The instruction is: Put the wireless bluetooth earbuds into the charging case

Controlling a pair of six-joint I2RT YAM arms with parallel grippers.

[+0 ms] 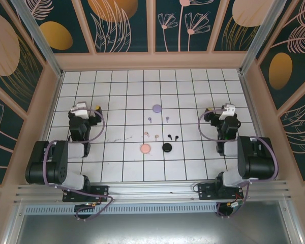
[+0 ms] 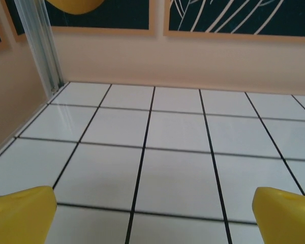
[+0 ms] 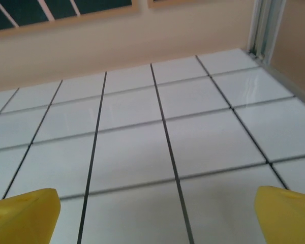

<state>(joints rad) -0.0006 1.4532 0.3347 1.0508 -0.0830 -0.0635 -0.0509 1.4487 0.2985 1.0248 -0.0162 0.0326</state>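
Note:
Three round charging cases lie mid-table: lilac (image 1: 157, 108), pale pink (image 1: 145, 149) and black (image 1: 166, 147). Between them lie the earbuds: two lilac (image 1: 149, 120) (image 1: 168, 119), two pink (image 1: 147, 134) (image 1: 156, 136) and two black (image 1: 169, 136) (image 1: 176, 137). My left gripper (image 1: 85, 107) is moving above the table, far to their left. My right gripper (image 1: 222, 110) is moving above the table, far to their right. In the left wrist view the left gripper (image 2: 152, 223) is open, yellow fingertips (image 2: 20, 216) wide apart over bare tile. In the right wrist view the right gripper (image 3: 155, 218) is open the same way, nothing between its fingertips (image 3: 287, 213).
The white tiled table (image 1: 117, 86) is boxed in by peach walls (image 1: 152, 61) at the back and sides, with metal corner posts (image 2: 38, 46) (image 3: 264, 25). Both arm bases sit on a rail (image 1: 152, 190) at the near edge.

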